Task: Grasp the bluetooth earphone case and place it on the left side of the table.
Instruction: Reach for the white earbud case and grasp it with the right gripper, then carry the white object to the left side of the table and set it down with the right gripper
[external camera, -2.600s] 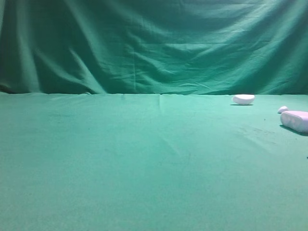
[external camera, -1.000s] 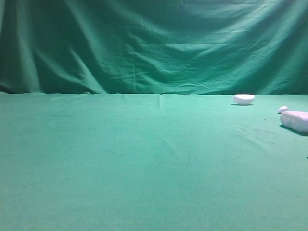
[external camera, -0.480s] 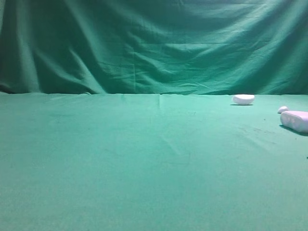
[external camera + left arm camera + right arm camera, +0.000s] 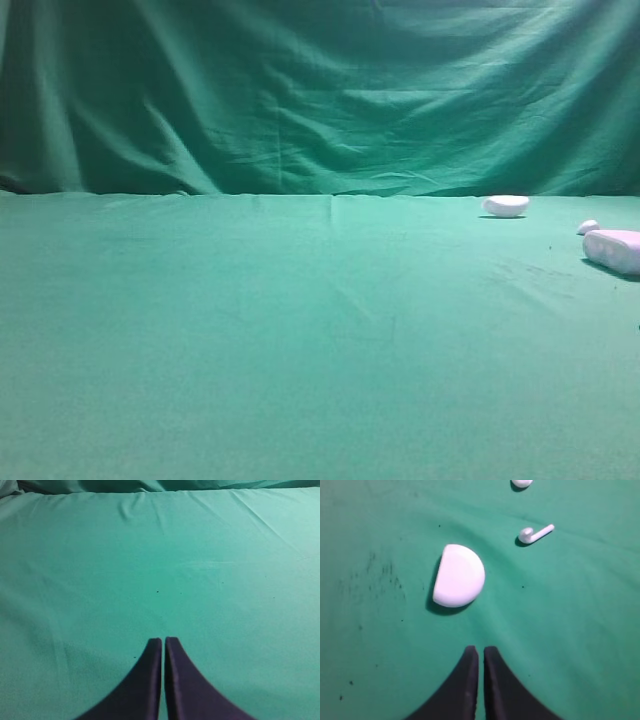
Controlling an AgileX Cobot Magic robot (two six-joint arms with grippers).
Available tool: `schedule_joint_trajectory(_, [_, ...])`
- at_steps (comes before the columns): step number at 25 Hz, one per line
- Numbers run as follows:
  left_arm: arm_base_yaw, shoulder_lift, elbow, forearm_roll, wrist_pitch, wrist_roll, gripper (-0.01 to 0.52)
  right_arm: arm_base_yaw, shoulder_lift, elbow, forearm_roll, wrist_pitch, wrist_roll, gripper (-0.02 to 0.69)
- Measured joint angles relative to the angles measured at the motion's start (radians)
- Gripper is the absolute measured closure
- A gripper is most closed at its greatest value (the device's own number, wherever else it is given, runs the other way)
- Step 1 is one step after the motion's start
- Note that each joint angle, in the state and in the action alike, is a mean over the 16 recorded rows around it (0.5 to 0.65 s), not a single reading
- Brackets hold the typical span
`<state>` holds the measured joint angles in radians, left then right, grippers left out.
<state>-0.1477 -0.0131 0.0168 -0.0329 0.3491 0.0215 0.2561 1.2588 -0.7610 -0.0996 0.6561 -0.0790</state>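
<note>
Green cloth table (image 4: 250, 330) with a green curtain (image 4: 300, 90) behind; no arm shows in the high view. Earphone case (image 4: 458, 575) lies on the cloth just ahead of the right gripper (image 4: 481, 652), a bit left of its centreline, not touching. From the right wrist view it reads as a D shape. Its flat edge faces left and runs roughly away from the gripper, so the long axis is close to in line with the fingers. Right gripper is closed, fingers nearly together, holding nothing. It would have to open before going down over the case. An earbud (image 4: 535, 533) lies further ahead and to the right, apart from the case. Another white piece (image 4: 521, 482) sits further out still. Left gripper (image 4: 163, 642) is also closed and empty, with only bare cloth ahead. Right arm is clearly the nearer one.
</note>
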Motion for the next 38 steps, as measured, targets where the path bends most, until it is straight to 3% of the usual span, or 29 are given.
schedule_joint_trajectory(12, [0.000, 0.000, 0.000, 0.000, 0.000, 0.000, 0.514, 0.065, 0.312, -0.110, -0.141, -0.074, 0.253, 0.175])
schedule_joint_trajectory(18, [0.000, 0.000, 0.000, 0.000, 0.000, 0.000, 0.514, 0.065, 0.421, -0.165, -0.171, -0.081, 0.320, 0.073])
schedule_joint_trajectory(24, [0.000, 0.000, 0.000, 0.000, 0.000, 0.000, 0.514, 0.065, 0.486, -0.194, -0.192, -0.088, 0.332, 0.103])
schedule_joint_trajectory(38, [0.000, 0.000, 0.000, 0.000, 0.000, 0.000, 0.514, 0.120, 0.522, -0.363, -0.173, 0.055, 0.318, 0.337])
